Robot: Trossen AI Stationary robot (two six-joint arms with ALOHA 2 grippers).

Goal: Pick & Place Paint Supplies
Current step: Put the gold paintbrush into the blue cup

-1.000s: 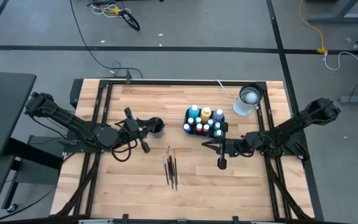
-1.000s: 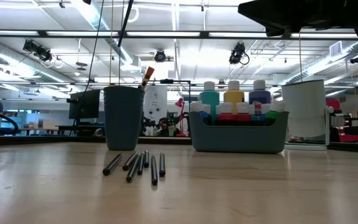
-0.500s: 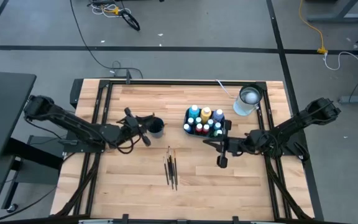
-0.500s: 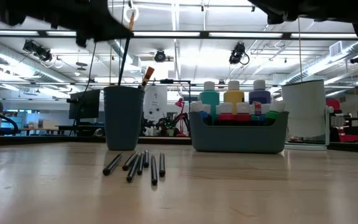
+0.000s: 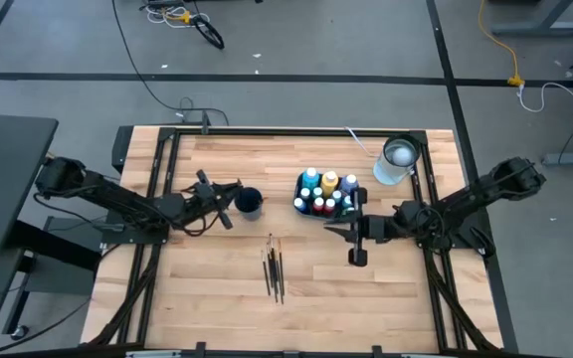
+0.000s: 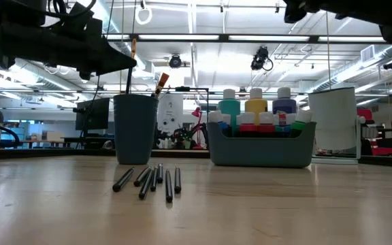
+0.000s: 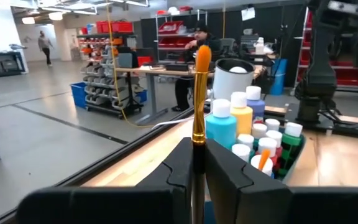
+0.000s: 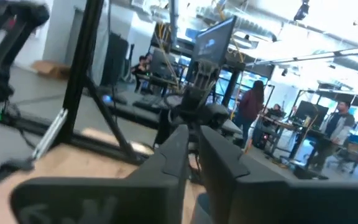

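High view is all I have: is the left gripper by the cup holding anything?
Observer: Yes. The left wrist view shows the left gripper shut on a brush, orange bristles up.
Operator: Is anything in the cup already?
Observer: The low view shows another brush leaning out of the cup.
Operator: Are the bottles standing?
Observer: In the low view the bottles stand upright in the bin, caps up. The right gripper is rising by the bin.
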